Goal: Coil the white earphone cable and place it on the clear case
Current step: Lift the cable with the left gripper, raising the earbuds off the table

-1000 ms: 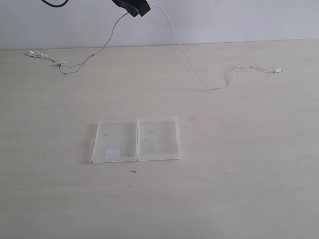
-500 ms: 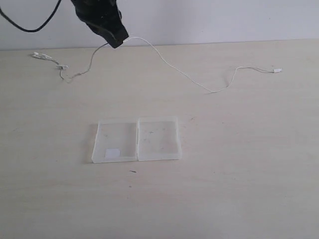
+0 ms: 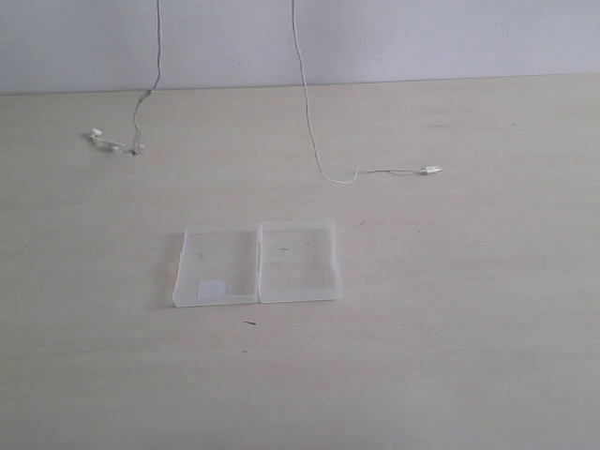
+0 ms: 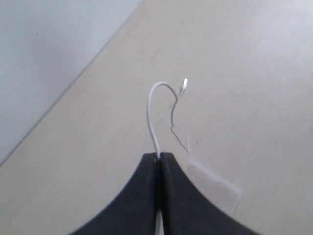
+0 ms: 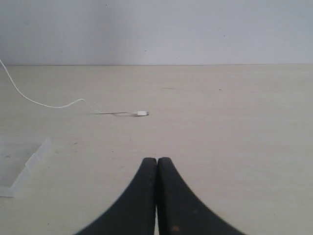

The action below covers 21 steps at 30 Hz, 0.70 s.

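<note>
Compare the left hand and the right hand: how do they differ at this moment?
The left hand pinches the white earphone cable, while the right hand holds nothing. The left hand's view looks down on the table from above, while the right hand's view looks level across it, toward the cable's plug. Both hands are black and shut.

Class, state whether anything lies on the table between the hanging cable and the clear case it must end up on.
Nothing visible does. The cable, pinched in the left gripper, hangs with its plug and earbuds on the table beyond the case, towards the wall.
</note>
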Motion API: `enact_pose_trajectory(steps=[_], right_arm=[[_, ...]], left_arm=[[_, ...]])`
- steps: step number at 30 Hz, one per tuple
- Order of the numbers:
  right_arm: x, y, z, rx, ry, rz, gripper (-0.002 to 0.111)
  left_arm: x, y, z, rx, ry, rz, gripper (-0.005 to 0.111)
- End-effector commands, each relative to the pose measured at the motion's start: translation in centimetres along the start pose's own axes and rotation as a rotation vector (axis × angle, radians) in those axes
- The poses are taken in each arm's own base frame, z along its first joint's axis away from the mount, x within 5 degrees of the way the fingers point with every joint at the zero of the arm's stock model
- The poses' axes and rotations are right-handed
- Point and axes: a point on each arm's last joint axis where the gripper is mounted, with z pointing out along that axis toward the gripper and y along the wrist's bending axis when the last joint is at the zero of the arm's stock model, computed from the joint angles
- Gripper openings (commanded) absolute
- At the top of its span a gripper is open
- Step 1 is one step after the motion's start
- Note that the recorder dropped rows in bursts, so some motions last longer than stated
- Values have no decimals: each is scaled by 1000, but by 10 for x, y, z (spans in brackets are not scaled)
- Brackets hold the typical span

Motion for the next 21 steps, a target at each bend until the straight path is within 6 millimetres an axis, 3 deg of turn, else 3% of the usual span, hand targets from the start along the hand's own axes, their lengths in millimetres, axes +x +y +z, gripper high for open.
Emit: enact_pose_trajectory(steps=[1, 12, 21], right_arm=[[0, -1, 0, 7, -15, -4, 0], [0, -1, 0, 7, -15, -4, 0], [0, -1, 0, 7, -15, -4, 0]], left_arm=[[-17, -9, -28, 16, -144, -22, 0], [-55, -20, -77, 76, -351, -37, 0], [-91, -14, -93, 84, -571, -101, 0]])
